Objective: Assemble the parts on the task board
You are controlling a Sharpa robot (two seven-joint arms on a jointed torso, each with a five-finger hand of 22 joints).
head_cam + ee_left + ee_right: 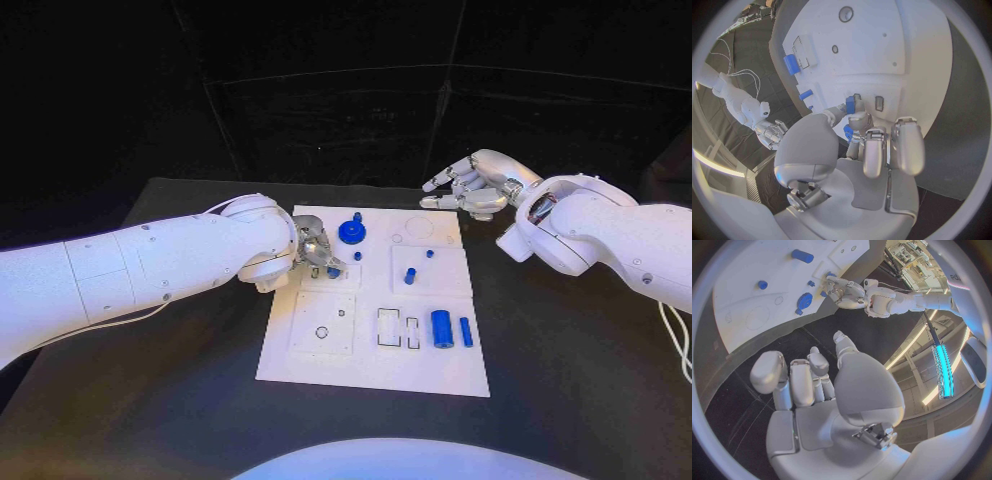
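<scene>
The task board (pixel 310 360) lay flat in the middle of the black tabletop (pixel 577 380), its long side running away from the robot.

The left hand (pixel 315 255) was positioned over the left-centre area of the board. In the left wrist view, the thumb and a finger of this hand pinched a small blue part (pixel 850 105) directly above a recessed slot in the board; the remaining fingers (pixel 904 145) were extended beside it. Whether the part touched the board could not be determined.

The right hand (pixel 469 185) was off the board, above the tabletop just beyond the board's far right corner. It grasped nothing; its fingers were loosely curved and apart, as the right wrist view confirmed.

Further parts stood or lay on the board:
- A blue round knob (pixel 352 232) stood near the far edge, just beside the left hand.
- A small blue peg (pixel 428 254) stood to the right of the knob.
- A short blue pin (pixel 410 275) lay in the right-hand upper panel.
- A large blue cylinder (pixel 443 328) lay near the right edge, with a thin blue bar (pixel 466 332) just beside it on the outer side.
</scene>
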